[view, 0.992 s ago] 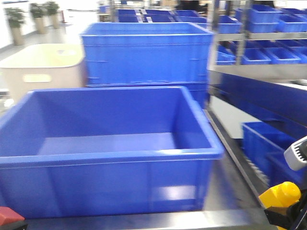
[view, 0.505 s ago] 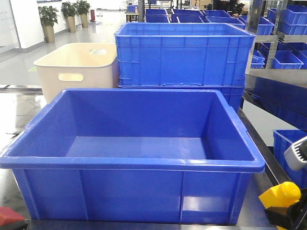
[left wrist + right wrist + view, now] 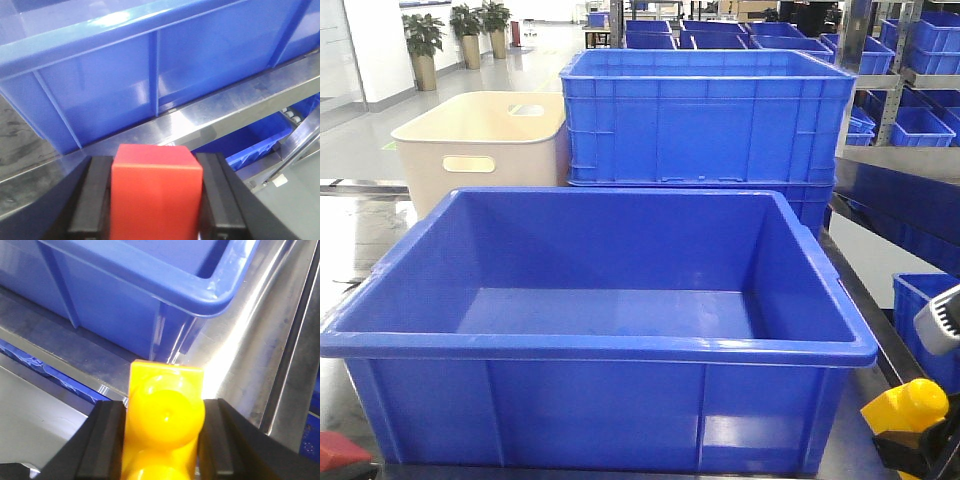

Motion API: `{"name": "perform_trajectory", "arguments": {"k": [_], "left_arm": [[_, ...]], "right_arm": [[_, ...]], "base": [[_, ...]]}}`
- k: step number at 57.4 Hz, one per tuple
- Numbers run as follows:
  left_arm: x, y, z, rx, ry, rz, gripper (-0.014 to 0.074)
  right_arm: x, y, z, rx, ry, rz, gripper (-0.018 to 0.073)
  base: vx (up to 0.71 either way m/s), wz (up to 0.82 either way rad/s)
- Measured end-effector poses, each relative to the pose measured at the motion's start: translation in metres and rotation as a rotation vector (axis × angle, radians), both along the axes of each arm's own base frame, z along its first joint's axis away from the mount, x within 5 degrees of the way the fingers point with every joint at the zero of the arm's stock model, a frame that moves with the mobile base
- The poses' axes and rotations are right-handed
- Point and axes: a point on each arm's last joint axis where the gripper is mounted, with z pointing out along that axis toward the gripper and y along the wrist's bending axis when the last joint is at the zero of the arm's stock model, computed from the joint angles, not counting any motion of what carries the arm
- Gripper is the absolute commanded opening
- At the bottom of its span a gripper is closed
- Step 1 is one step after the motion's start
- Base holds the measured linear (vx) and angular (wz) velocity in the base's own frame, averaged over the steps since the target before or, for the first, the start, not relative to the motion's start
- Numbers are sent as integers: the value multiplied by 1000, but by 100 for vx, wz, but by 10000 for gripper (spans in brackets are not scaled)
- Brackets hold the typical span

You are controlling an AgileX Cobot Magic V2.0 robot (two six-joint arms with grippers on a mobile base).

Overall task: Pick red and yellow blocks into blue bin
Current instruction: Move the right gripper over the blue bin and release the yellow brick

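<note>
Red cube (image 3: 156, 192): gripped tight between left gripper (image 3: 156, 200) jaws, bottom centre of left wrist frame. Yellow brick (image 3: 166, 415): gripped likewise by right gripper (image 3: 165, 440), long axis pointing up-frame toward blue bin (image 3: 600, 345). Both loads outside near wall and below rim; neither arm clearly nearer. Judged requirement: raise above rim, then advance. Cut off by frame bottom: cube underside, brick's rear stud. Front view: both cropped at lower corners.

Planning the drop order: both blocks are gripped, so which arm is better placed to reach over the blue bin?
Probably right: the right tool holds the yellow brick near the rim corner of the blue bin. The left tool holds the red cube, facing the wall.
</note>
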Motion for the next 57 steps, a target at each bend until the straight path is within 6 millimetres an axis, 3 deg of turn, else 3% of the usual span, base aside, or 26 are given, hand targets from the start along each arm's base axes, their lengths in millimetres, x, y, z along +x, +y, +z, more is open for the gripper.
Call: {"name": "perform_trajectory", "arguments": {"k": [57], "left_arm": [[-2, 1, 2, -4, -11, 0, 201]], "right_arm": [[0, 0, 0, 0, 1, 0, 244]], "base": [[1, -4]]}}
